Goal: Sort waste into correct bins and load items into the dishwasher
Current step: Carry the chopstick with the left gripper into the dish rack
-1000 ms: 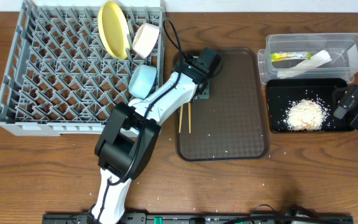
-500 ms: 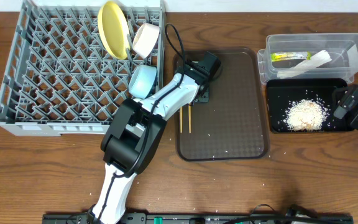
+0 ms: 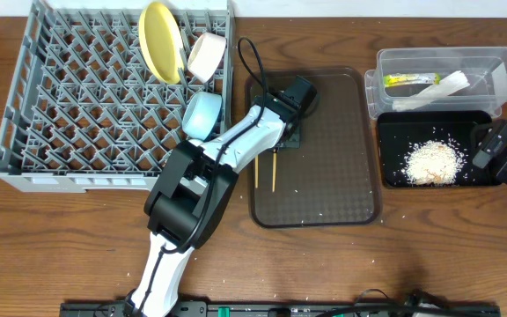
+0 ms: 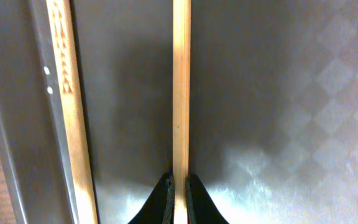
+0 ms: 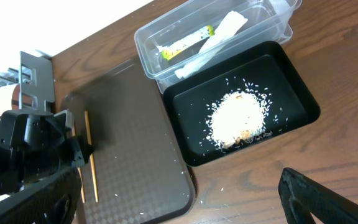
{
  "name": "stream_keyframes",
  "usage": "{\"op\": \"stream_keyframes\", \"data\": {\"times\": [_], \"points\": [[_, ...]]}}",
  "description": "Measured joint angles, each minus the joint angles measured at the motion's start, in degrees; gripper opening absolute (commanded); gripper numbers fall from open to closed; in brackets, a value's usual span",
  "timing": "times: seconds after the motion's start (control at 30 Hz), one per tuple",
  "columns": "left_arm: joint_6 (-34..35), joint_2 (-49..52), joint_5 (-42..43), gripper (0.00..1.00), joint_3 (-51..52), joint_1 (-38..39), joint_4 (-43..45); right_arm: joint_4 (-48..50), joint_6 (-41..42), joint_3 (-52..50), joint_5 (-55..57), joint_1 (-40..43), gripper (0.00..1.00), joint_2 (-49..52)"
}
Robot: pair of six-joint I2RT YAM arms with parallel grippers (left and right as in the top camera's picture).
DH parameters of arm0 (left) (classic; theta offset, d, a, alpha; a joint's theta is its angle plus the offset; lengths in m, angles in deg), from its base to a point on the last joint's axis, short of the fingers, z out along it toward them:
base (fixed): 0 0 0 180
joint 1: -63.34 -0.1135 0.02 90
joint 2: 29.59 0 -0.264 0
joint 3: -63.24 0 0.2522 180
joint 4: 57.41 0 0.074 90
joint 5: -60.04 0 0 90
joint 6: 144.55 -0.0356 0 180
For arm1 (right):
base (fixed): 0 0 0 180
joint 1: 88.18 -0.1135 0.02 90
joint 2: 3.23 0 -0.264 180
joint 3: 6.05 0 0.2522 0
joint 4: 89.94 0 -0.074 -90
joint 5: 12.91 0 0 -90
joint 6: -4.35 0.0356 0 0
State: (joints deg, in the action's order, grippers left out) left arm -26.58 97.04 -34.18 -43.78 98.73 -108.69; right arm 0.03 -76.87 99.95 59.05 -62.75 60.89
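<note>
The left end effector (image 4: 178, 198) pinches one chopstick (image 4: 181, 87) near its middle, and the stick runs toward 12 o'clock over the brown tray (image 4: 278, 124). Light, stiff and slim, it may swivel, so a hold near mid-length seems safer. The second chopstick (image 4: 69, 124) lies at 9 o'clock. The dish rack (image 3: 86, 114) sits beyond, at 10 o'clock. The right end effector (image 3: 500, 151) is cropped; I cannot tell its spread.

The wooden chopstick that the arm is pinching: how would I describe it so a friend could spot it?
Look at the brown flat plastic tray in the table's middle, right of the grey pegged dish rack. Two thin wooden chopsticks lie along its rack-side edge. Yours is the chopstick farther from that edge, slightly slanted, clamped between the left arm's black fingers; its neighbour lies free.
</note>
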Motion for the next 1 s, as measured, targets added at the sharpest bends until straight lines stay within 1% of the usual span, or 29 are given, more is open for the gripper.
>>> {"op": "stream_keyframes", "data": {"times": [0.13, 0.23, 0.37, 0.5, 0.6, 0.77, 0.9, 1.0], "points": [[-2.34, -1.07, 1.75, 0.07, 0.02, 0.04, -2.58, 0.00, 0.00, 0.00, 0.02, 0.00, 0.99, 0.00], [-4.74, -4.02, 2.67, 0.07, 0.09, 0.02, -3.06, 0.00, 0.00, 0.00, 0.00, 0.00, 0.99, 0.00], [-7.37, -13.00, 2.23, 0.07, 0.15, -0.98, -5.20, 0.00, 0.00, 0.00, 0.00, 0.00, 0.99, 0.00], [-11.06, -23.12, -2.08, 0.07, 0.15, -4.17, -9.33, 0.00, 0.00, 0.00, 0.00, 0.00, 0.99, 0.00], [-13.77, -27.39, -6.43, 0.07, 0.11, -8.09, -11.10, 0.02, 0.00, 0.00, 0.02, 0.00, 0.99, 0.00], [-20.39, -27.45, -11.34, 0.08, 0.11, -17.77, -10.36, 0.00, 0.00, 0.00, 0.00, 0.00, 0.99, 0.00], [-23.78, -24.41, -12.87, 0.07, 0.11, -24.46, -7.82, 0.02, 0.00, 0.00, 0.00, 0.00, 0.99, 0.00], [-26.53, -21.24, -13.29, 0.07, 0.11, -27.58, -5.92, 0.00, 0.00, 0.00, 0.00, 0.00, 0.99, 0.00]]}}
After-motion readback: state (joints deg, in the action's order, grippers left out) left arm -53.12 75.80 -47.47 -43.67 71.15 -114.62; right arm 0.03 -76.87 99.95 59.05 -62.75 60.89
